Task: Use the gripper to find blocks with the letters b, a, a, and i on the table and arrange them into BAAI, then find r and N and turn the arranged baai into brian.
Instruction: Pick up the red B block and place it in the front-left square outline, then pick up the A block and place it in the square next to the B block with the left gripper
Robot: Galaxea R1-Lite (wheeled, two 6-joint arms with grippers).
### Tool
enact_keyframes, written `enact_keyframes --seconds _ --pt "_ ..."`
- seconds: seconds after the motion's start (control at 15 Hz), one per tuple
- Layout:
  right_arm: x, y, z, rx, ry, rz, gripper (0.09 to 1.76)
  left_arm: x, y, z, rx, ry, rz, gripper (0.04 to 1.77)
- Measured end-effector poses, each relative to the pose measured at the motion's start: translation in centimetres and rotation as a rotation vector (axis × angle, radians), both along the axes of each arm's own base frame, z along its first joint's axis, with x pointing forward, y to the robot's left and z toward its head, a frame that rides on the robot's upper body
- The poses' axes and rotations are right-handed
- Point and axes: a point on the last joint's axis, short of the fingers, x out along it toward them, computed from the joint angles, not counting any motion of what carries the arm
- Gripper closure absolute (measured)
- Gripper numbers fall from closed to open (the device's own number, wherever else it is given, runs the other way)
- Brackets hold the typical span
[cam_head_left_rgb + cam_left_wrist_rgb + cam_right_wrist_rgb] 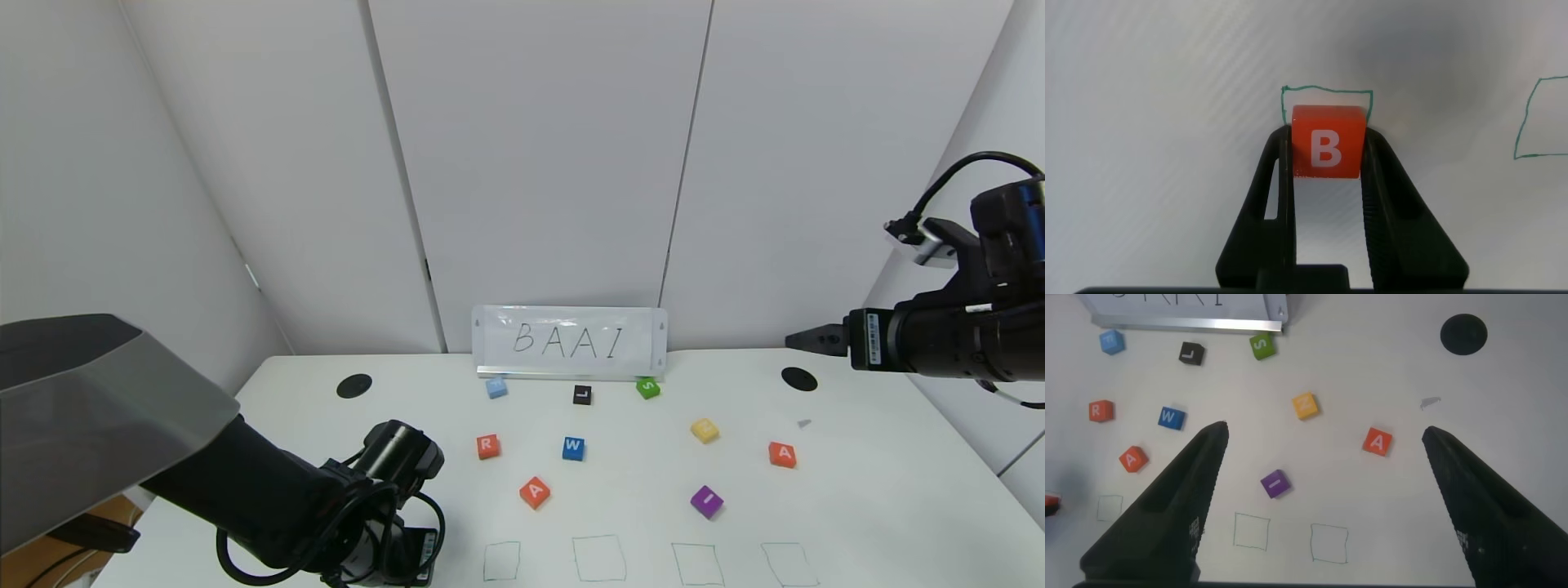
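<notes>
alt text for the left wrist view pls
The left gripper is shut on an orange-red B block, its two black fingers clamping the sides. On the white table behind it is a green hand-drawn square, with part of another nearby.

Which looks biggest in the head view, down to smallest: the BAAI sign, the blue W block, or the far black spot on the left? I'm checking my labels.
1. BAAI sign, by far the largest.
2. Left black spot.
3. Blue W block, only slightly smaller than the spot; it sits nearer the camera, so their true sizes stay unsure.
</notes>
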Motion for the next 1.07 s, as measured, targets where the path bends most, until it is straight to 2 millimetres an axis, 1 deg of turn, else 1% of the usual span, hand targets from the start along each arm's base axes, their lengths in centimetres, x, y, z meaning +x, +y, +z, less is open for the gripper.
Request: enact_keyframes --seconds 0.07,0.13,0.2,0.33,0.6,0.8,1.07 --pt "0.0 0.0 0.0 0.0 0.0 0.0 0.14 0.01 0.0 -0.02 0.0 0.0 0.0 1.28" --pt "0.0 0.0 0.0 0.0 0.0 0.0 0.14 0.01 -0.01 -0.04 0.0 0.0 0.001 1.22" --pt "0.0 0.0 0.0 0.0 0.0 0.0 0.14 0.02 -0.01 -0.06 0.001 0.0 0.0 1.09" --pt "0.0 0.0 0.0 0.0 0.0 0.0 0.14 0.02 -0.01 -0.06 0.001 0.0 0.0 0.88" --pt "0.0 0.0 0.0 0.0 0.0 0.0 0.14 0.05 -0.02 -0.03 -0.001 -0.001 0.001 0.58" --pt "-0.01 0.0 0.01 0.0 0.0 0.0 0.14 0.16 -0.07 0.01 -0.008 -0.018 0.0 0.43" --pt "-0.09 -0.02 0.06 0.0 -0.001 0.0 0.14 0.1 -0.01 0.31 -0.011 -0.027 -0.001 0.3"
